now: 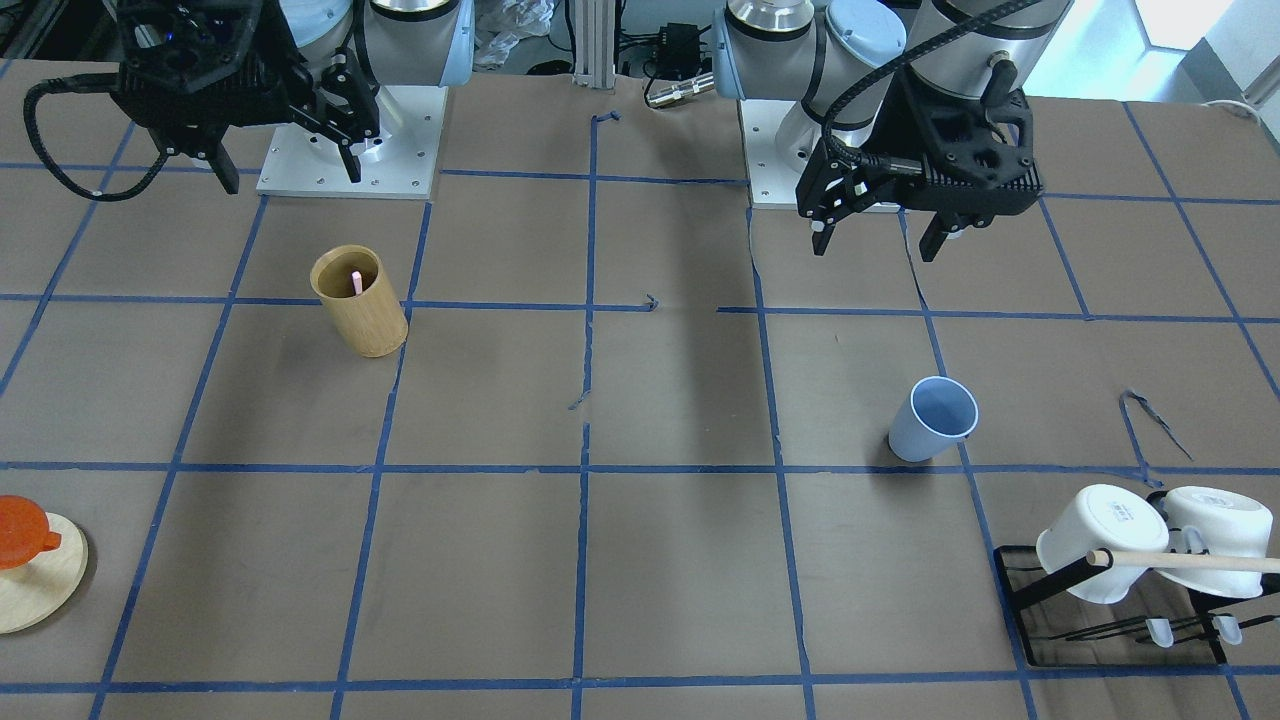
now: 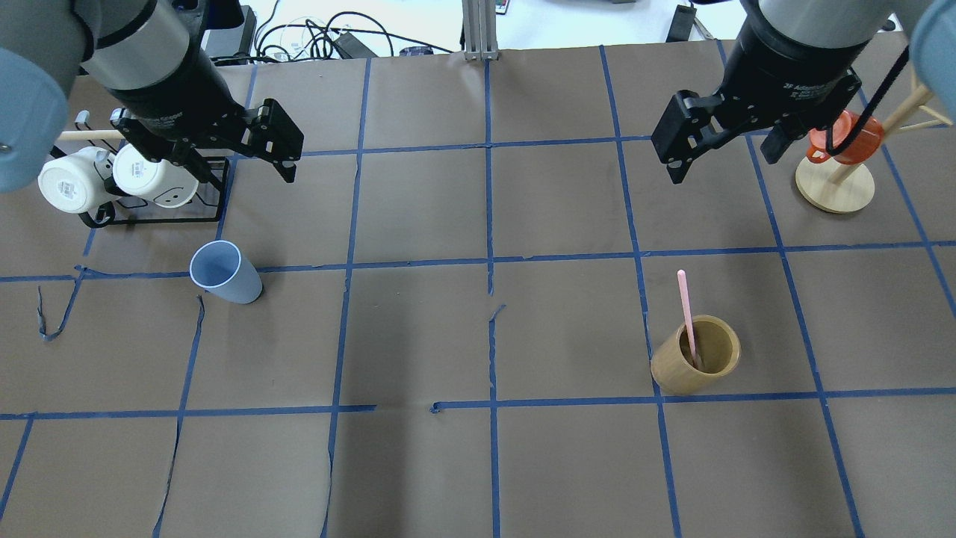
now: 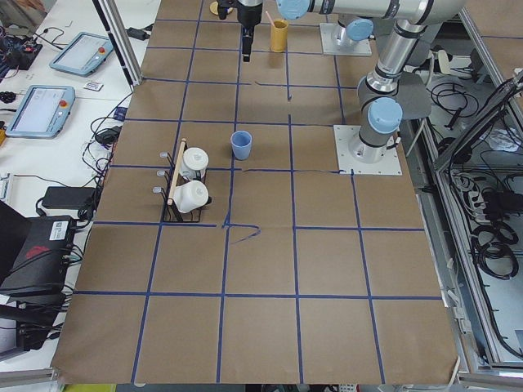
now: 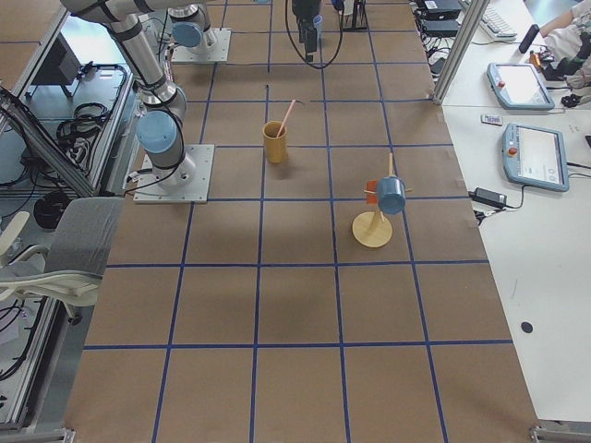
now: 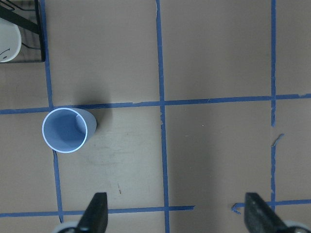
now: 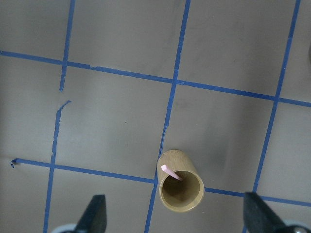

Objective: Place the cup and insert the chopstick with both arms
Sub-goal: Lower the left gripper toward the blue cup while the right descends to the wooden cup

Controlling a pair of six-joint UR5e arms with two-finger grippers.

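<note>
Your left tool [image 1: 874, 246] hangs spread wide and empty above the desk [image 2: 478, 336], apart from the blue cup [image 2: 224, 273], which stands upright near the black mug rack [image 2: 213, 196]. Your right tool [image 1: 290, 178], equally wide and empty, hovers clear of the bamboo holder [image 2: 691, 370], where the pink chopstick [image 2: 686, 314] leans inside.

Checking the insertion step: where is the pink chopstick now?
In the overhead view, the pink chopstick leans inside the bamboo holder on the robot's right side, farther from the camera than the open right gripper.
</note>
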